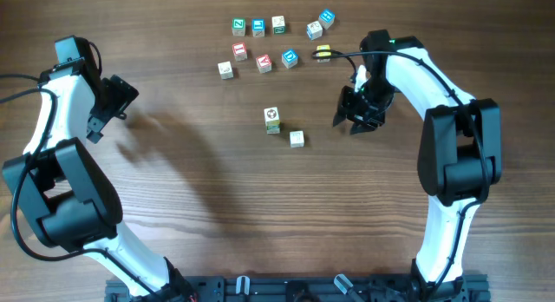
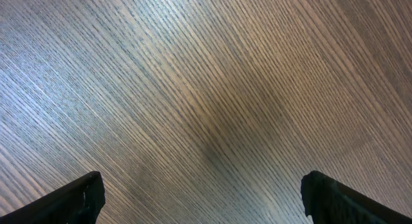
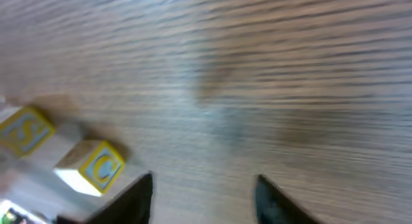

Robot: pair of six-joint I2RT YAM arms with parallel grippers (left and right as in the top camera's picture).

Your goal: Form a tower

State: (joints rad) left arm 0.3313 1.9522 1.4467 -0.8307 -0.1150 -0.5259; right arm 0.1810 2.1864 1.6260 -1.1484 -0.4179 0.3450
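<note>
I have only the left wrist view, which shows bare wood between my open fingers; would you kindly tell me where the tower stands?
Observer: The tower stands near the middle of the table, well off toward the right arm's side from your left fingers.
Operator: Thank you. Is anything sitting close to it?
Observer: Yes, a single cube lies just beside it on the right arm's side, with a small gap between them.
Operator: And what is the right arm doing?
Observer: The right fingers are open with nothing between them, a little beyond that single cube.
</note>
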